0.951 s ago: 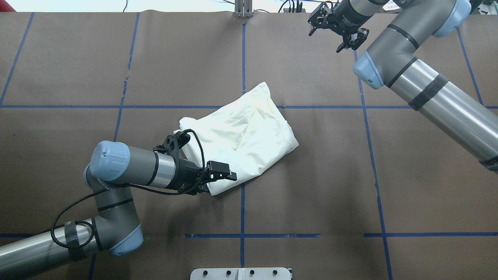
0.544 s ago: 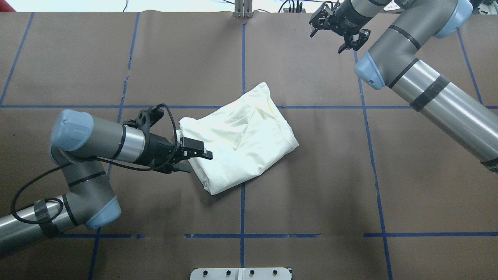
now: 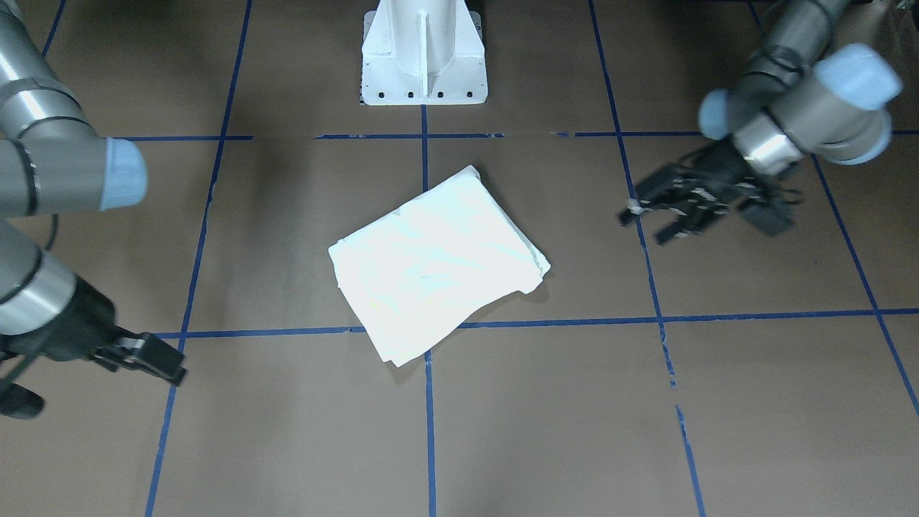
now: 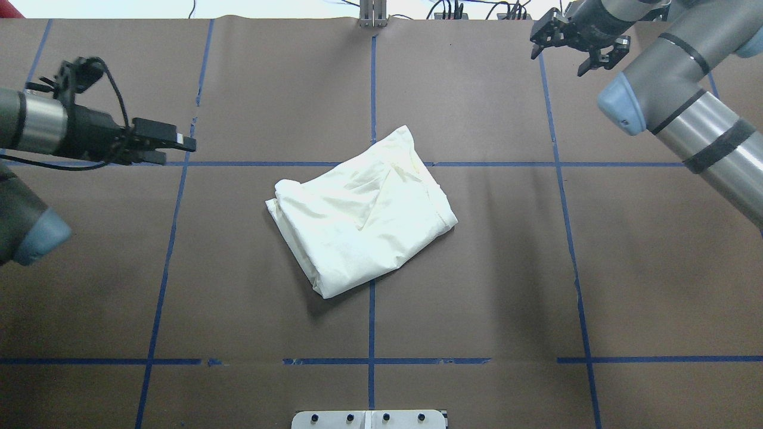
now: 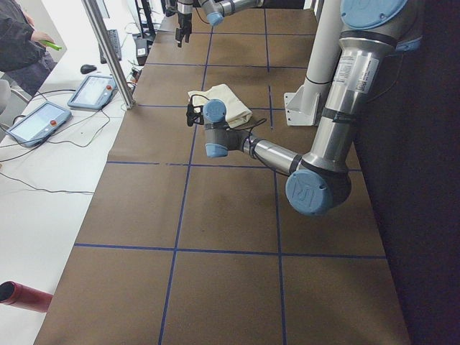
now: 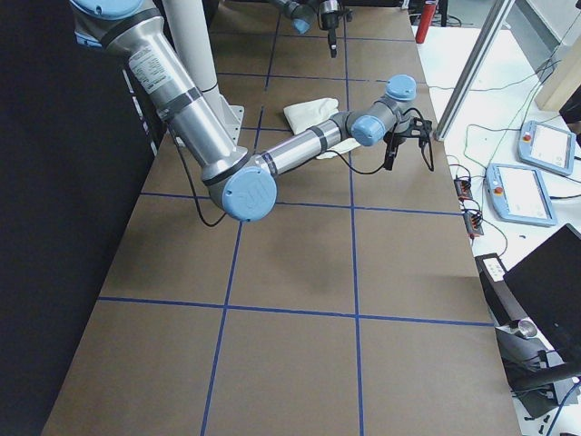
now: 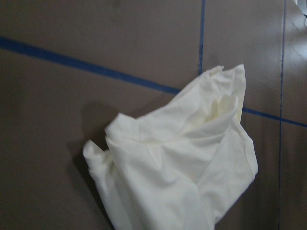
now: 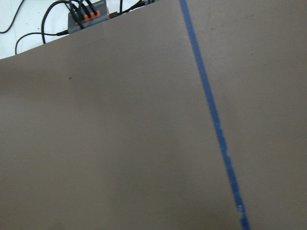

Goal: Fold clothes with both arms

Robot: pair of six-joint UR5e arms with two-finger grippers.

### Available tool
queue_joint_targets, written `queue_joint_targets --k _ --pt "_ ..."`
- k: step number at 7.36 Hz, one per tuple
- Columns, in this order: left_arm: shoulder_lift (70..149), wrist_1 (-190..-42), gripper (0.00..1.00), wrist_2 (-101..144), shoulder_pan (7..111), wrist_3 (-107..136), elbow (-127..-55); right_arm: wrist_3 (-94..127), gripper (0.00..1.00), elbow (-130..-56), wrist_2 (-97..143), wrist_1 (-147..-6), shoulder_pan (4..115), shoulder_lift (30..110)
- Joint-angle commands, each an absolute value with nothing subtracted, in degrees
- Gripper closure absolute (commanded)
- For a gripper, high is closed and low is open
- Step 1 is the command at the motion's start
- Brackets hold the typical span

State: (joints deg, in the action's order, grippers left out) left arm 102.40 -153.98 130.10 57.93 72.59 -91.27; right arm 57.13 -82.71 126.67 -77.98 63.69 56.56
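The left gripper (image 4: 177,149) hangs with its jaws apart and nothing between them, well off to the side of the garment. The right gripper (image 4: 559,58) is likewise parted and empty, near the table's far edge. Between them, touched by neither, the cream T-shirt (image 4: 363,220) lies at the middle of the brown table (image 4: 477,298), across a crossing of the blue tape lines (image 4: 371,322). It is a compact, roughly rectangular bundle with its plain side up and no print showing.

The folding looks essentially done. The left wrist view shows one corner puffed and rumpled instead of lying flat, so what is left is probably a last press or tidy there, if anything.
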Motion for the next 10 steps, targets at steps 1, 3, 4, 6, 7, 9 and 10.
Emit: queue_joint_targets --k 1,3,4,6,7,9,10 --pt "100.81 -136.86 0.00 128.25 73.76 42.43 -90.79 33.16 0.00 -88.66 125.77 -87.86 70.45 64.55" --pt "101.07 -119.17 0.00 119.39 81.01 21.89 -90.79 15.38 0.00 -89.48 126.82 -88.07 77.92 73.79" --pt "101.42 -110.91 0.00 119.70 83.30 10.92 -91.40 6.51 0.00 -89.21 127.52 -88.15 81.35 78.18" --pt "101.60 -95.36 0.00 120.23 86.64 -8.53 -93.33 -1.13 0.00 -89.30 135.74 -88.94 87.25 84.87" --pt "99.51 -91.18 0.00 121.45 88.40 -20.19 -95.43 -1.14 0.00 -89.99 138.49 -88.77 89.62 87.08" --pt "89.76 -96.56 0.00 128.93 88.59 -21.80 -94.15 -1.13 0.00 -91.66 137.64 -87.46 89.65 90.07" --pt "89.65 -98.68 0.00 124.76 88.51 -22.32 -91.78 -0.79 0.00 -92.19 137.98 -87.19 90.17 89.65"
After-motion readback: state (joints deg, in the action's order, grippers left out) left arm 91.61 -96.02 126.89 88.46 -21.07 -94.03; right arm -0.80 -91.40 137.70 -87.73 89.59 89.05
